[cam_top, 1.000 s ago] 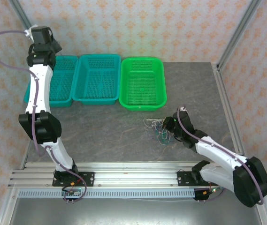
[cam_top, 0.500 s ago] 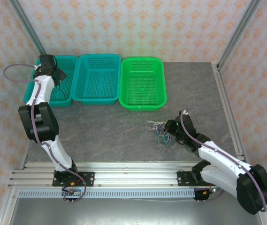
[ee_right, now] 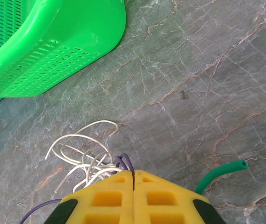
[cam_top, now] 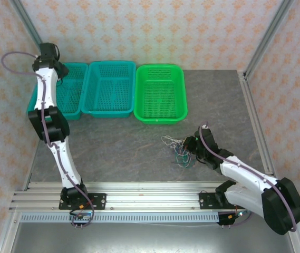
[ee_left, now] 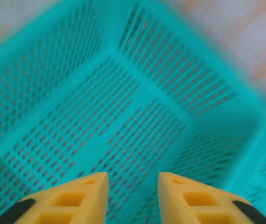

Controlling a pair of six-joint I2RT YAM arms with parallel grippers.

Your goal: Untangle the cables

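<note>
Grey stone-look worktop (cam_top: 113, 147) under everything. Three mesh baskets in a row along the far edge: leftmost teal basket (cam_top: 75, 100), middle teal basket (cam_top: 109, 112), green basket (cam_top: 160, 120).

Left hand (cam_top: 61, 71): raised over the leftmost teal basket, well apart from the cables. Wrist view looking down at a slant into that basket (ee_left: 179, 70), slotted floor and walls directly below the left hand (ee_left: 133, 179). Yellow fingers (ee_left: 90, 191) apart with a narrow-to-medium gap, nothing between them. Picture blurred.

Right hand (cam_top: 187, 143): low on the worktop, on the near side of the green basket and clear of it. In the wrist view, fingers (ee_right: 104, 196) pressed together on the right hand (ee_right: 133, 175), seam closed. Green basket wall (ee_right: 67, 42) ahead and to the left of the fingertips, bare worktop (ee_right: 207, 84) ahead and to the right.

Cables (cam_top: 177, 150): loose tangle on the worktop at the right hand's fingertips, spreading to its left in the top view.
- white wires (ee_right: 83, 154): several loops fanned out just ahead-left of the closed fingers, running back under them.
- purple wire (ee_right: 125, 161): small loop rising right at the finger seam, probably the strand pinched there, hard to confirm at this angle. A further purple run at the lower left of the right hand.
- green cable (ee_right: 219, 173): out from under the right side of the right hand, free end lying on the worktop.
</note>
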